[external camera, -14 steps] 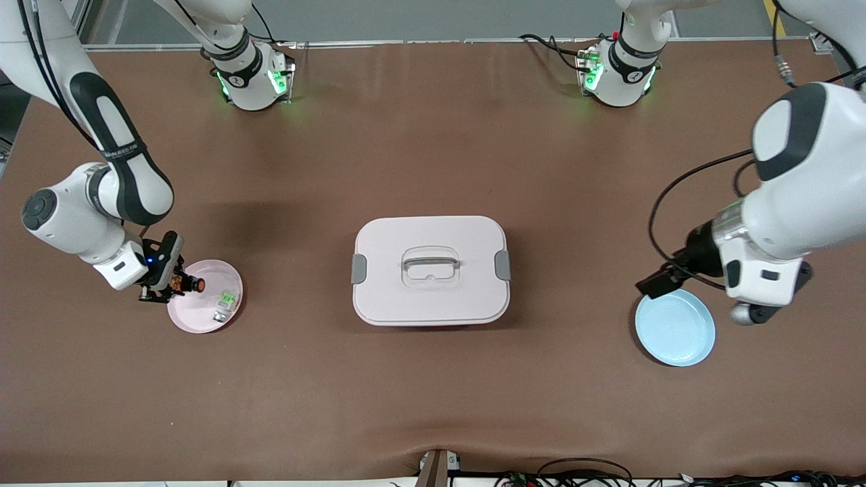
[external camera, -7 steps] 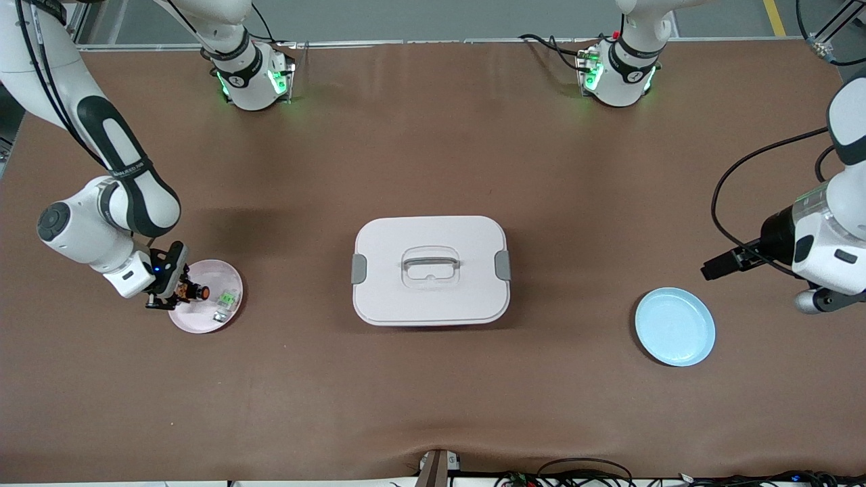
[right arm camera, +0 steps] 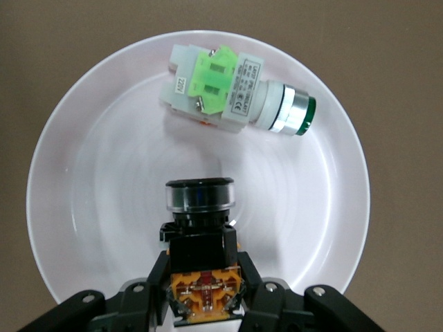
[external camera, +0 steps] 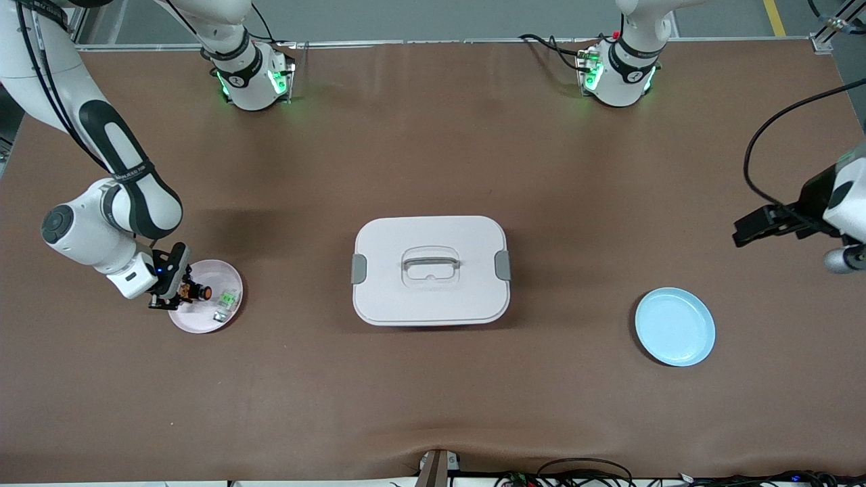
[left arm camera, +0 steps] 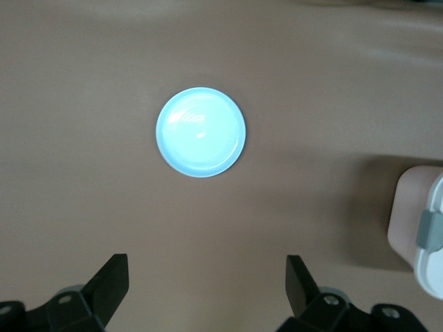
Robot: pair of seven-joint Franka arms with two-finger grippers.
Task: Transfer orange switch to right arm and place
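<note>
The orange switch (external camera: pixel 197 291), black with an orange cap, is held in my right gripper (external camera: pixel 181 292) over the edge of the pink plate (external camera: pixel 203 319). In the right wrist view the fingers (right arm camera: pixel 154 278) clamp its orange-and-black body (right arm camera: pixel 202 238) just above the plate (right arm camera: pixel 90 207). I cannot tell whether it touches the plate. My left gripper (external camera: pixel 752 230) is open and empty, up in the air at the left arm's end of the table. Its fingers (left arm camera: pixel 111 280) stand wide apart in the left wrist view.
A green-and-clear part (external camera: pixel 227 297) lies in the pink plate and shows in the right wrist view (right arm camera: pixel 228 93). A pink lidded box (external camera: pixel 430 270) sits mid-table. A light blue plate (external camera: pixel 674 327) lies toward the left arm's end and shows in the left wrist view (left arm camera: pixel 201 131).
My left arm has pulled away from over the blue plate toward its end of the table. My right gripper with the switch has shifted slightly over the pink plate.
</note>
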